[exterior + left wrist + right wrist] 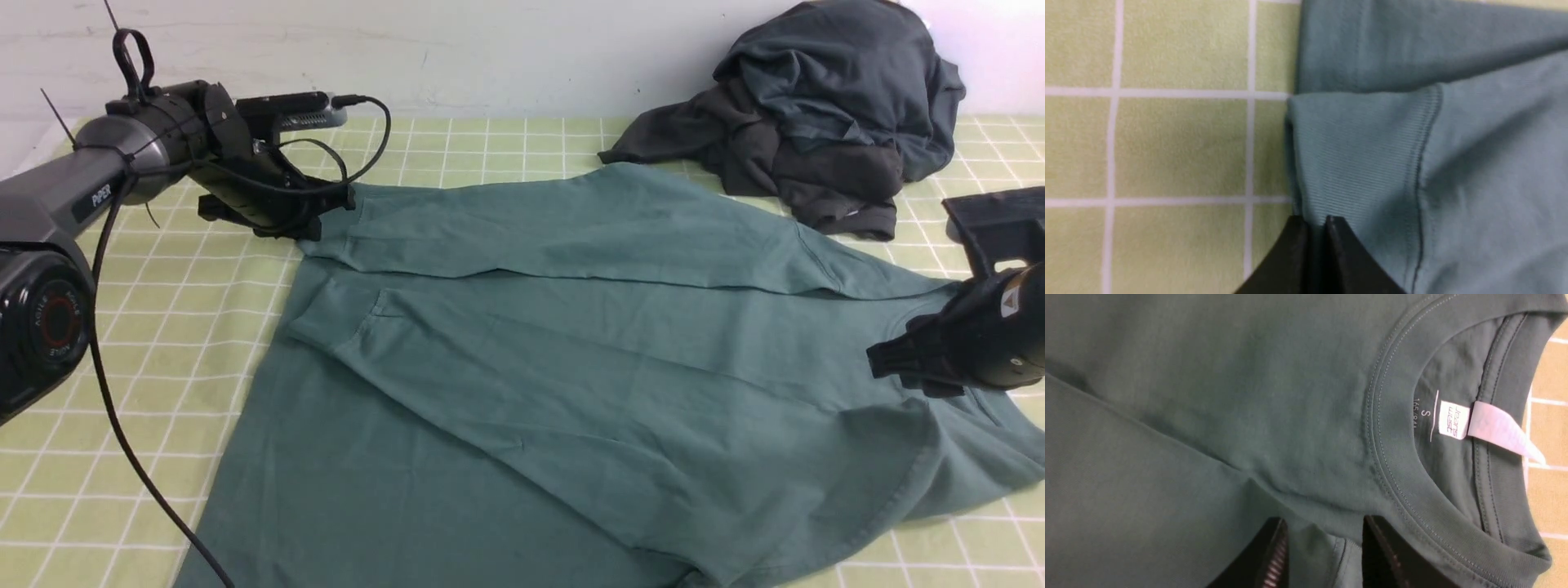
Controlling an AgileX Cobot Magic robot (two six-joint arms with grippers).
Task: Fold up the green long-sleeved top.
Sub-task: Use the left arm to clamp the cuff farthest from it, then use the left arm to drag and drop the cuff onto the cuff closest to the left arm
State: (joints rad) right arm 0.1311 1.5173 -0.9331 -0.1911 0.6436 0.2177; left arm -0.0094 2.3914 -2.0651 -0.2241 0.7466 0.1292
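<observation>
Left claw (1316, 223): jaws all but closed, pinching the edge of the ribbed cuff (1355, 163) at the far left of the table. That sleeve (571, 237) lies folded across the upper body of the green long-sleeved top (571, 376). The top is spread flat over the yellow-green checked tablecloth (147, 343), with its hem toward the left and its neck toward the right. Right claw (1325, 543): jaws apart, a ridge of fabric between them just beside the ribbed collar (1384, 428); cannot tell whether the pads bear on it. White neck label (1453, 420) shows inside the collar. Heap of dark grey clothes (824, 106) sits at the far right, its edge touching the top's upper edge.
</observation>
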